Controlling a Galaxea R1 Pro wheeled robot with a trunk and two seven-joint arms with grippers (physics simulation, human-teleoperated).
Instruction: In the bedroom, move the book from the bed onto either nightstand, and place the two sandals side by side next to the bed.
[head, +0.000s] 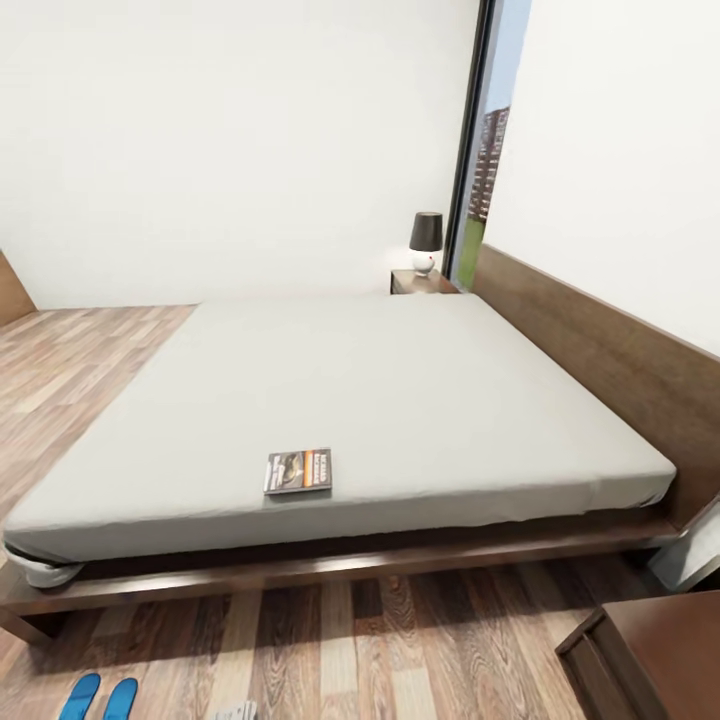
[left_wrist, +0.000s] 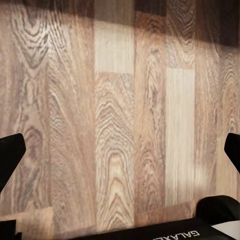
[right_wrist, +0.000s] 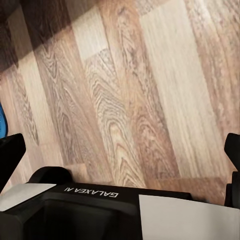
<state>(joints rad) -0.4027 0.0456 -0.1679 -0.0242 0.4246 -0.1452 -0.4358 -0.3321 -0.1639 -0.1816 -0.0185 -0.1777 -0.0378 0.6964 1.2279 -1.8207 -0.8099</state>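
Note:
The book (head: 298, 472) lies flat on the pale grey bed (head: 400, 400), close to the mattress's near edge. The two blue sandals (head: 100, 697) lie side by side on the plank floor at the lower left, in front of the bed's near corner. One nightstand (head: 420, 282) stands at the far side of the bed by the window, and another nightstand (head: 650, 650) sits at the lower right. My left gripper (left_wrist: 120, 155) hangs open over bare floor. My right gripper (right_wrist: 120, 150) is open over the floor too, with a blue sliver of a sandal (right_wrist: 1, 122) at the picture's edge.
A dark-shaded lamp (head: 425, 240) stands on the far nightstand. The brown headboard (head: 600, 350) runs along the right wall, with a tall window (head: 490, 150) beyond it. Open plank floor (head: 90, 360) lies to the left of the bed and in front of it.

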